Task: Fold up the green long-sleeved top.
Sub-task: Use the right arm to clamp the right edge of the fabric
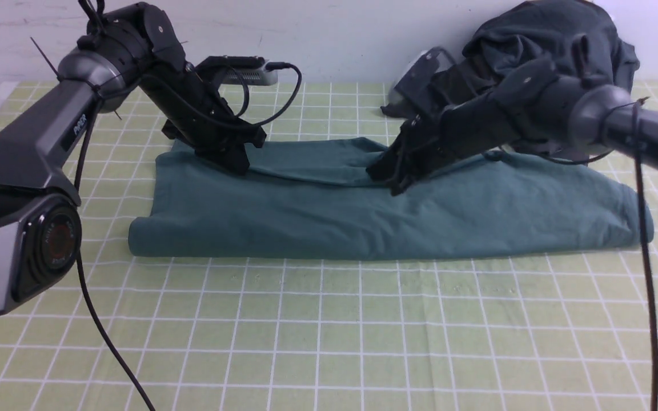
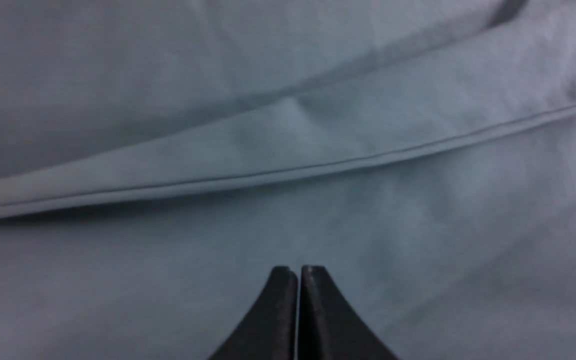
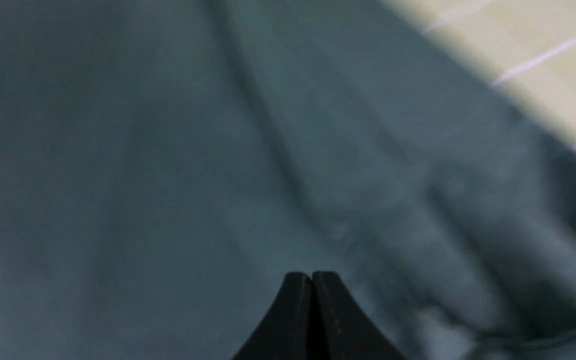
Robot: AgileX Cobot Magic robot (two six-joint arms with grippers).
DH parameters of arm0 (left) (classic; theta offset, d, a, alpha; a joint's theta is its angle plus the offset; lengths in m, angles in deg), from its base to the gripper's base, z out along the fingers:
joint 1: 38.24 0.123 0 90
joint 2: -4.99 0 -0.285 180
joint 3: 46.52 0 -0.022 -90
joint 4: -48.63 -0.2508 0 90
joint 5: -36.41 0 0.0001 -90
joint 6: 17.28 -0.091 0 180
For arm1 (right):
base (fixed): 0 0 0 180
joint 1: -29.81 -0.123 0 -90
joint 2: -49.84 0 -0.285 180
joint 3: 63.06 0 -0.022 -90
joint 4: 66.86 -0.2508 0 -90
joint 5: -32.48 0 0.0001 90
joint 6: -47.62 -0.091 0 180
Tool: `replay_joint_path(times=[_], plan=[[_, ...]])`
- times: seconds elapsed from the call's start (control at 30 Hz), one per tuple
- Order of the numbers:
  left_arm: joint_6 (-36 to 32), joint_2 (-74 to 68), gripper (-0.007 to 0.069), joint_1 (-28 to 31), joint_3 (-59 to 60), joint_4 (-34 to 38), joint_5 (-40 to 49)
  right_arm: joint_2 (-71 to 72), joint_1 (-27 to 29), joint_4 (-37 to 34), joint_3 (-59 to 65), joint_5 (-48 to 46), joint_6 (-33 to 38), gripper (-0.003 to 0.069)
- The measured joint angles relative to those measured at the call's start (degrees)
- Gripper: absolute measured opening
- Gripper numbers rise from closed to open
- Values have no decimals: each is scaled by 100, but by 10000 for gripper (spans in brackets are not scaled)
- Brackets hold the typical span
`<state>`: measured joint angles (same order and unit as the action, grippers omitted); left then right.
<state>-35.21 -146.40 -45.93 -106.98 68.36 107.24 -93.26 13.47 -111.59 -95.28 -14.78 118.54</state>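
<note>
The green long-sleeved top [image 1: 334,222] lies in a long folded band across the middle of the checked tablecloth, with a hemmed edge running over its far part [image 2: 318,165]. My left gripper [image 1: 239,165] is just above the top's far left part. Its fingers are pressed together with no cloth between them [image 2: 298,270]. My right gripper [image 1: 392,185] is moving above the top's far middle, also shut and empty [image 3: 312,275]. The wrist views show little but green fabric [image 3: 168,175].
A heap of dark charcoal-grey garments [image 1: 546,40] sits at the back right, behind my right arm. The yellow-green checked tablecloth [image 1: 329,331] stretches in front of the top. A white wall closes the far side.
</note>
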Motion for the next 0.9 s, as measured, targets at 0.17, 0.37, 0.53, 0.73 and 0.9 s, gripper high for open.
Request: replay_joint_path(times=[0.17, 0.37, 0.53, 0.73, 0.9], plan=[[0, -83, -4, -237, 0, 19, -62, -497, -139, 792, -353, 1420, -989, -10], [0, -83, -4, -303, 0, -5, -503, -857, -6, 574, -474, 3904, -2709, -7], [0, -83, -4, -286, 0, -356, -620, -472, 395, 840, -474, 2969, -3099, -3], [5, 110, -4, -178, 5, -746, -55, 471, 799, 2219, -494, -257, -3909, 2], [54, 1031, -4, -98, 29, -904, -3, 893, 1536, 3822, -424, -2203, -5588, 32]])
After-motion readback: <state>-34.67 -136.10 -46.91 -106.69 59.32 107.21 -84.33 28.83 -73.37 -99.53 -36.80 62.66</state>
